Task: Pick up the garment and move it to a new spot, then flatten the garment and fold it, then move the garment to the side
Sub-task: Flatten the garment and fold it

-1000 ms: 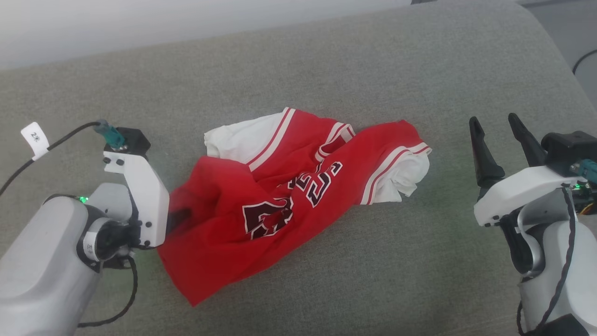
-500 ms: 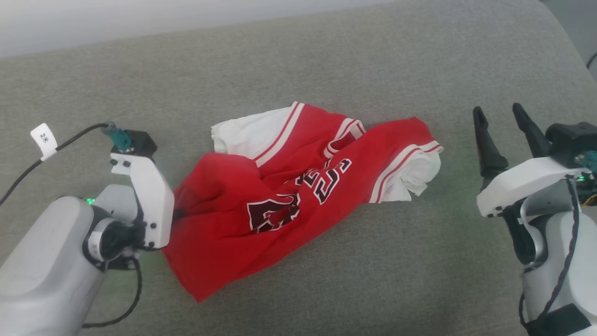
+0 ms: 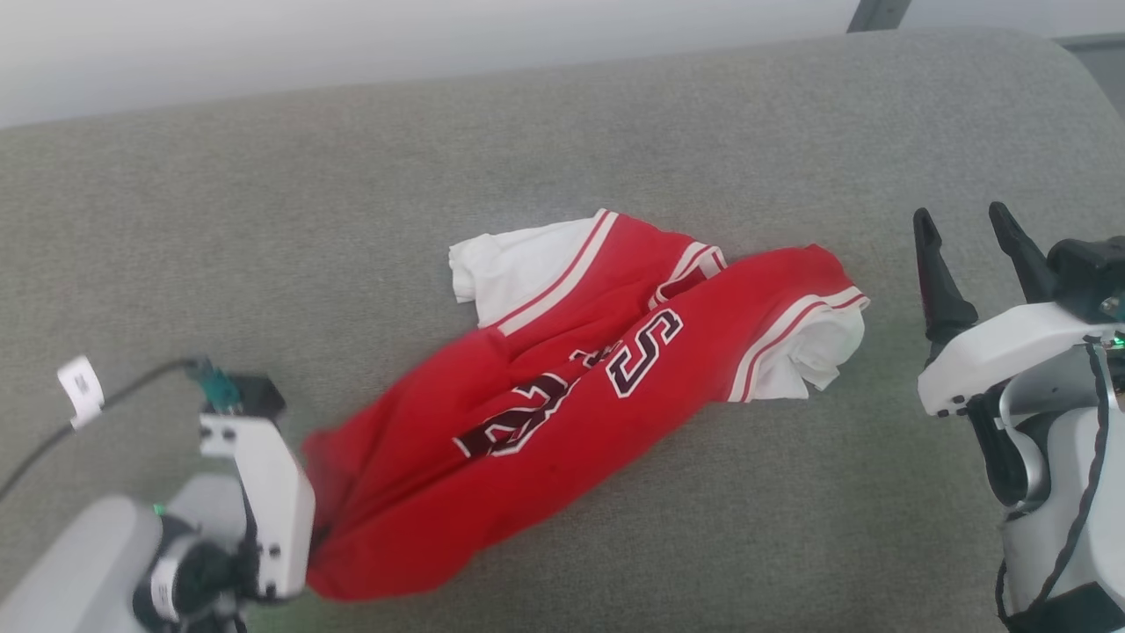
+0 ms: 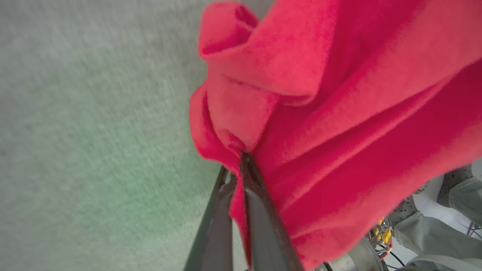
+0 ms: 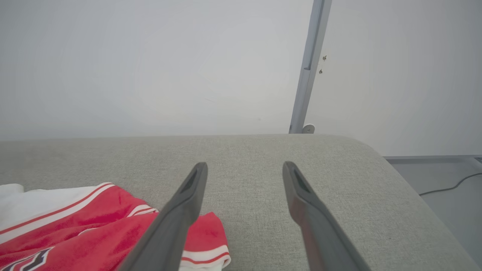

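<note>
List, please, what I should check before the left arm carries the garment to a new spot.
1. Left gripper shut on garment: ok, fingers pinch its red edge.
2. Number of layers pinched: cannot tell.
3. Right gripper open, apart from garment: ok.
4. Garment off the couch: not ok, most lies on it.
5. Garment flat: not ok, bunched and creased.
</note>
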Available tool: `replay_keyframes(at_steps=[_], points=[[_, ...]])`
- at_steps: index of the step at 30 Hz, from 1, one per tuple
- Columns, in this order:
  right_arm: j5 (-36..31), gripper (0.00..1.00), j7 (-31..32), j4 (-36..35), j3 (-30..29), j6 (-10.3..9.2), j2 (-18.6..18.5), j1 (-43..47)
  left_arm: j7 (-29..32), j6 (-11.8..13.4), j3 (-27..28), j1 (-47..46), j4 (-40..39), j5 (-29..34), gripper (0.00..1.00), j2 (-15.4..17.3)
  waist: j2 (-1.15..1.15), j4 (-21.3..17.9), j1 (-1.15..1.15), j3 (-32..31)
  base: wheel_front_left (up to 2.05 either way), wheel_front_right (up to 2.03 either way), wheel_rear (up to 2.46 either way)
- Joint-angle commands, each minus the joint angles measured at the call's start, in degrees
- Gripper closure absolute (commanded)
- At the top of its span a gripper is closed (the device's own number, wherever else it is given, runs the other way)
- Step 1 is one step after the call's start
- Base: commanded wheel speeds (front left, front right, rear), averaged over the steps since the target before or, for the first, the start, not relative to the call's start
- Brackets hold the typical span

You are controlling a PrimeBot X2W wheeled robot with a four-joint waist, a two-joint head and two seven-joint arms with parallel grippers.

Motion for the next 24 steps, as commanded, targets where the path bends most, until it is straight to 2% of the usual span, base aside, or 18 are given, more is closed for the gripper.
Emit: replay_keyframes(at_steps=[1, 6, 10, 11, 12, 13, 19, 24], points=[[-0.4, 0.00, 0.2, -0.4, -0.1, 0.01, -0.2, 0.7, 0.8, 0.7, -0.4, 2.5, -0.2, -0.3, 1.00, 0.3, 0.00, 0.3, 0.00, -0.2, 0.00, 0.00, 0.00], [-0.5, 0.00, 0.6, -1.0, -0.1, 0.01, -0.1, 1.1, 1.0, 2.0, -1.0, 6.6, -3.2, -0.8, 1.00, 0.9, 0.00, 0.9, 0.00, -0.6, 0.00, 0.00, 0.00], [-0.6, 0.00, 0.9, -1.3, 0.3, 0.01, 0.0, 1.2, -0.6, 2.7, -0.5, 6.3, -4.4, 0.8, 1.00, 1.5, 0.00, 1.1, 0.00, -0.8, 0.00, 0.00, 0.00], [-0.6, 0.00, 0.9, -1.3, 0.5, 0.01, 0.0, 1.2, -1.0, 2.5, -0.3, 5.5, -5.0, 1.3, 0.71, 1.7, 0.00, 1.0, 0.00, -0.8, 0.00, 0.00, 0.00], [-0.5, 0.00, 0.8, -1.4, 0.7, 0.01, 0.1, 1.0, -1.7, 2.2, 0.0, 4.6, -5.6, 1.8, 0.16, 1.8, 0.00, 0.9, 0.00, -0.9, 0.00, 0.00, 0.00], [-0.4, 0.00, 0.7, -1.5, 0.9, 0.01, 0.1, 0.9, -1.7, 2.5, 0.2, 3.9, -6.0, 2.1, 0.00, 2.0, 0.00, 0.8, 0.00, -0.9, 0.00, 0.00, 0.00], [-0.1, 0.00, -0.1, -1.7, 1.7, 0.01, 0.3, 0.2, 1.2, 3.5, 1.1, -0.5, -10.7, 2.4, 0.00, 3.8, 0.00, -0.6, 0.00, -1.0, 0.00, 0.00, 0.00], [0.2, 0.00, -1.4, -2.0, 2.5, 0.01, 1.3, -0.6, 2.2, 2.8, 1.9, -6.5, -13.9, 4.2, 0.00, 5.1, 0.00, -2.6, 0.00, -0.4, 0.00, 0.00, 0.00]])
